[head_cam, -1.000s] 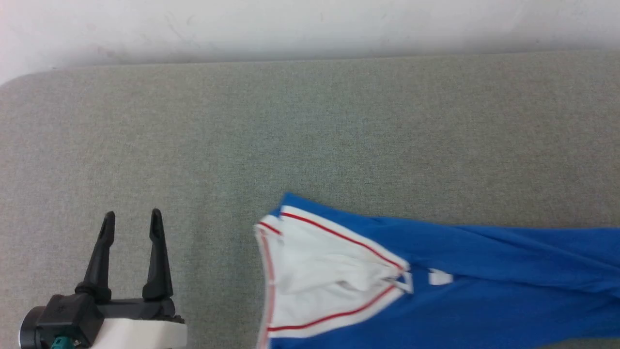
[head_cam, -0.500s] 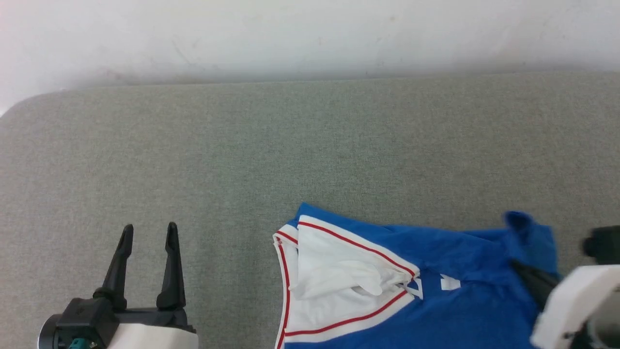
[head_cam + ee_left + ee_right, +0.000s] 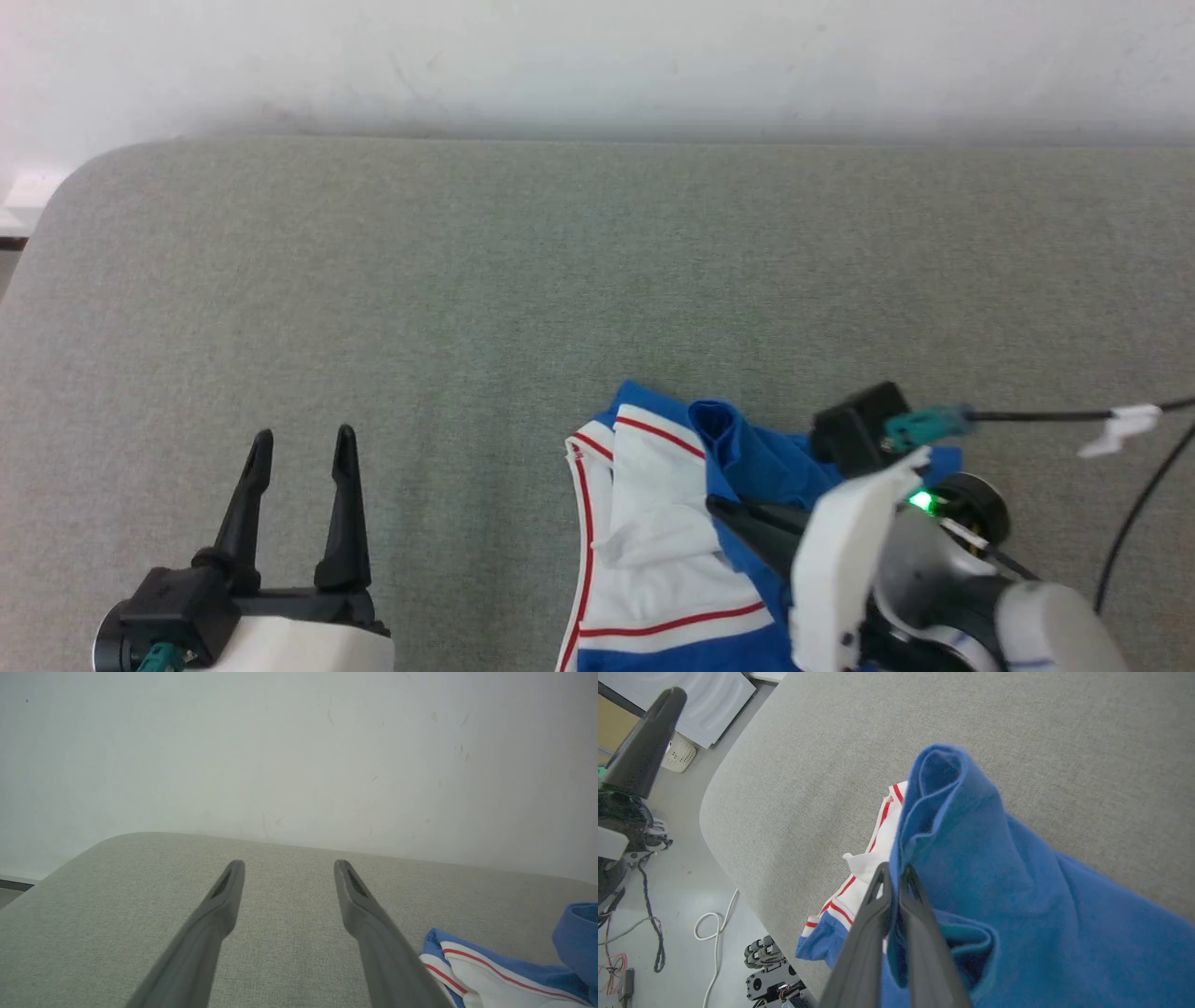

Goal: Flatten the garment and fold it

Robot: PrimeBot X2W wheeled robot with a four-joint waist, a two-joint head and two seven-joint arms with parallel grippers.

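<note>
The garment (image 3: 653, 532) is a bright blue jersey with a white sleeve edged in red and white. It lies bunched at the front of the grey fabric-covered table (image 3: 560, 280). My right gripper (image 3: 717, 506) points left across it, shut on a fold of blue cloth (image 3: 966, 849) lifted over the white sleeve. In the right wrist view its fingers (image 3: 878, 914) pinch the cloth at their tips. My left gripper (image 3: 305, 437) stands open over bare table to the left of the garment, nothing between its fingers (image 3: 224, 896). The sleeve's striped edge (image 3: 486, 970) shows beside it.
A pale wall (image 3: 597, 65) runs behind the table, whose left corner is rounded (image 3: 84, 173). A black cable with a white tag (image 3: 1120, 425) trails from my right wrist. Past the table's edge, cables (image 3: 710, 924), a white basket (image 3: 679, 753) and robot wheels (image 3: 768, 970) are on the floor.
The head camera has shifted. My right gripper came in from the right, dragging the blue cloth leftward and doubling it over toward the white sleeve. The left gripper stayed open.
</note>
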